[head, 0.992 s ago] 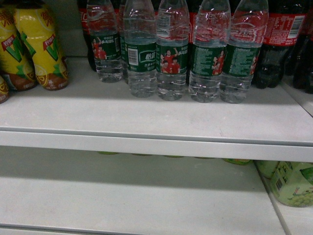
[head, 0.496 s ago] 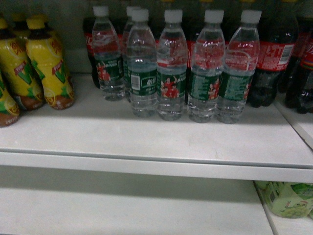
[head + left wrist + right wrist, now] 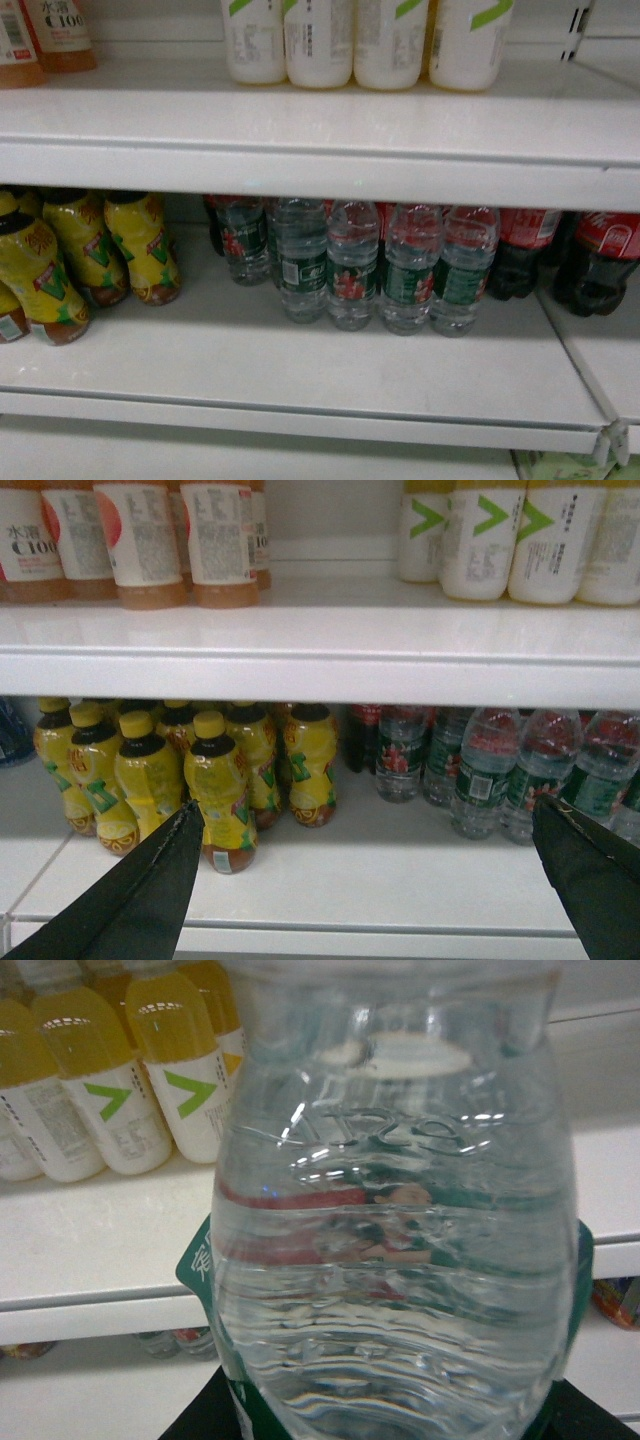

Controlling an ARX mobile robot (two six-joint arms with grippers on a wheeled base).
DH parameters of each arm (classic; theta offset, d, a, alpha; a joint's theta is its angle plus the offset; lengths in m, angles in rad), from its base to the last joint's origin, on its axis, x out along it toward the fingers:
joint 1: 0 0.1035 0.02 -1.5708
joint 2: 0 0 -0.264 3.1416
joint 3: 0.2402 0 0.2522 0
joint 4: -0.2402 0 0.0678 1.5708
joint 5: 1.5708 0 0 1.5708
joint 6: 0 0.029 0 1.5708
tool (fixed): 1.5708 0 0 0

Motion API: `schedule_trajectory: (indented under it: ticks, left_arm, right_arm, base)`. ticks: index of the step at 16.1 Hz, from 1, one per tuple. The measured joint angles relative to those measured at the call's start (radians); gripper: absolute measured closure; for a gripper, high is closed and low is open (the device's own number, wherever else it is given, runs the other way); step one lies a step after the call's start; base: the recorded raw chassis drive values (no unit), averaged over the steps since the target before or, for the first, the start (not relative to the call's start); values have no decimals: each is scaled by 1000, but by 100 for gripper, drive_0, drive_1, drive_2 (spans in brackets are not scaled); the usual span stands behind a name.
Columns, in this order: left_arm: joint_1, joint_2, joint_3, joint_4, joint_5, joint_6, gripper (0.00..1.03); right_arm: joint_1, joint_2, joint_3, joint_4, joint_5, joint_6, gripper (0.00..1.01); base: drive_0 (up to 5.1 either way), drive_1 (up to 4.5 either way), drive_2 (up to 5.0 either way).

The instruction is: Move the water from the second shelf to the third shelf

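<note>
Right wrist view is being filled almost wholly by the water bottle (image 3: 395,1260), a clear ribbed bottle whose green label edge is showing at its lower left. The right claw (image 3: 390,1415) is appearing only as dark shapes at the bottom edge, on either side of the bottle's base; it seems to be gripping the bottle there, though the contact itself is lying out of view, so I cannot tell for certain. The bottle is standing upright directly above the claw, very close to the lens. Behind the bottle, a white upper shelf (image 3: 100,1230) is carrying white-and-yellow bottles (image 3: 180,1070) with green chevrons to the bottle's upper left.

Left wrist view is showing the left claw (image 3: 365,870) with its two dark fingers (image 3: 140,890) spread wide apart, holding nothing. Beyond the claw, yellow-wrapped bottles (image 3: 220,790) are standing on the lower shelf (image 3: 400,880), and a cluster of green-labelled water bottles (image 3: 480,775) is standing to their right, under the upper shelf. Orange drinks (image 3: 140,540) are sitting on the upper shelf above the yellow-wrapped bottles.

Head view is showing neither claw. The green-labelled water bottles (image 3: 355,265) are standing between the yellow-wrapped bottles (image 3: 90,255) and dark cola bottles (image 3: 560,255), beneath the upper shelf (image 3: 300,135).
</note>
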Motion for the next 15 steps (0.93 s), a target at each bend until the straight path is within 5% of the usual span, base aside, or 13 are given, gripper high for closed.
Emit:
schedule_trajectory:
  ticks: [15]
  left_arm:
    - [0,0,0,1,2,0,5]
  right_arm:
    - [0,-4,9,-2,3,0,61]
  base:
    - [0,0,0]
